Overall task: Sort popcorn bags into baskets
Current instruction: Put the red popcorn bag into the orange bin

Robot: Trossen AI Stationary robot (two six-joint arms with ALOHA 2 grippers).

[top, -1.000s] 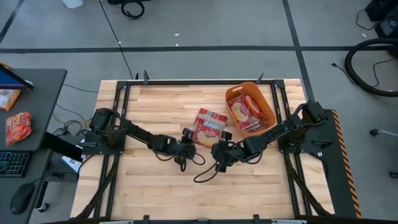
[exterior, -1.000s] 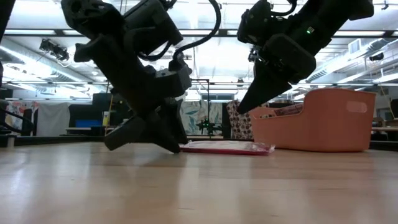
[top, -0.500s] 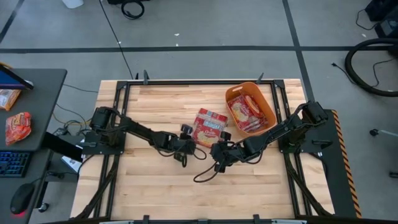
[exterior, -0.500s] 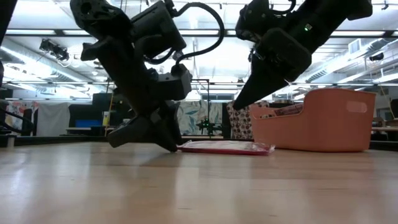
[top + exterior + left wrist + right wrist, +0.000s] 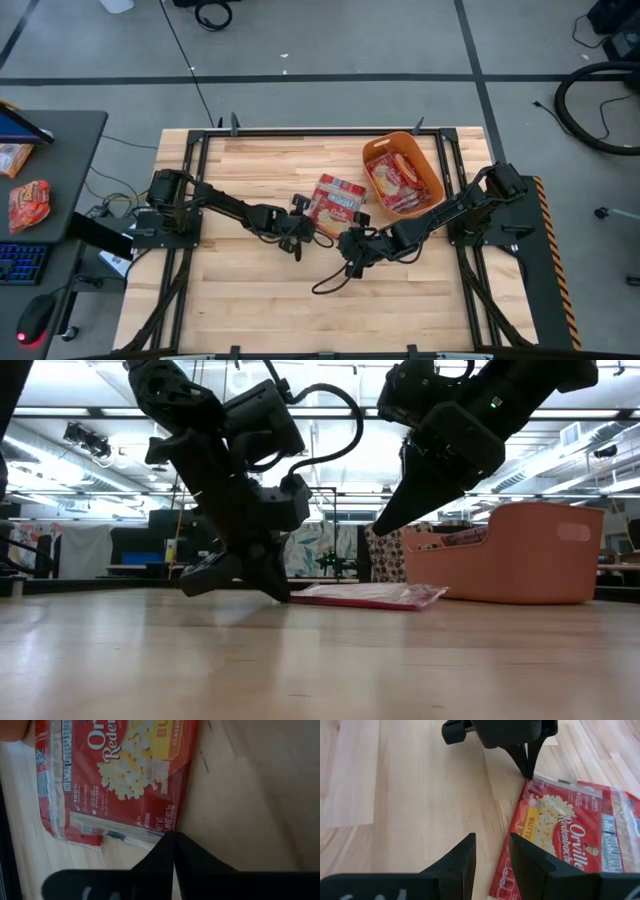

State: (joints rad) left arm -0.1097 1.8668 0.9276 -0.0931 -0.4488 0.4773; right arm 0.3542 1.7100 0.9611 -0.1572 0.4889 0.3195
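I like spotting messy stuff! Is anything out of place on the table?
Yes. One popcorn bag lies flat on the table, outside the orange basket that holds the others. The left gripper touches its corner; the right gripper waits beside it.

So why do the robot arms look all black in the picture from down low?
In the low view the bright ceiling lights sit behind the arms, so the left pincer shows as a dark shape; the high view is lit evenly, and the popcorn bag shows clearly.
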